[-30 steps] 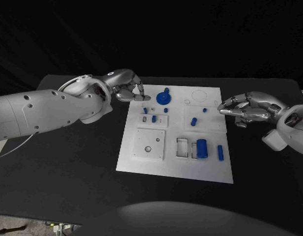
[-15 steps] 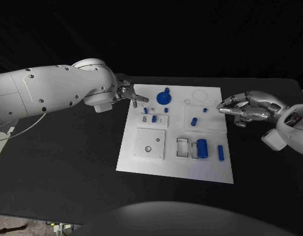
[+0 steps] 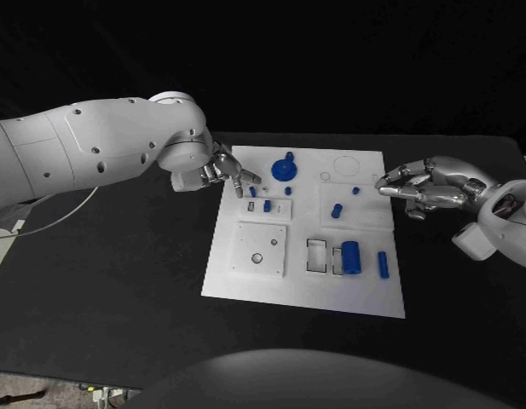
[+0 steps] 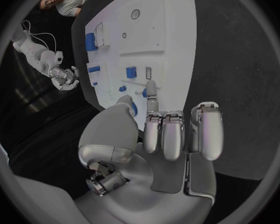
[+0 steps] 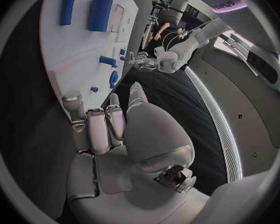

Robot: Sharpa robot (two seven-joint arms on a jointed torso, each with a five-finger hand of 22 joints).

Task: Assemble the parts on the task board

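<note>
In the head view the white task board (image 3: 306, 239) lies in the middle of the frame on the black table (image 3: 103, 281). The left hand (image 3: 228, 170) sits just left of the board's upper left corner, its fingers stretched toward the board with nothing between them. The right hand (image 3: 429, 189) is at the right of the frame, just off the board's upper right edge, fingers curled in; whether anything small sits in them is hard to tell from here. On the board a round blue part (image 3: 285, 169) lies near the top, a thick blue cylinder (image 3: 350, 256) and a slim blue peg (image 3: 384, 264) at lower right, and several small blue parts (image 3: 267, 205) in the upper middle. In the left wrist view the left hand (image 4: 171, 134) fills the lower centre, fingers side by side and loosely bent, one fingertip over the board's (image 4: 171, 40) near edge, holding nothing. In the right wrist view the right hand (image 5: 115, 129) has its fingers bent down beside the board's (image 5: 71, 50) edge, empty as far as can be seen; the thick cylinder (image 5: 101, 14) and slim peg (image 5: 68, 6) appear at upper left.
</note>
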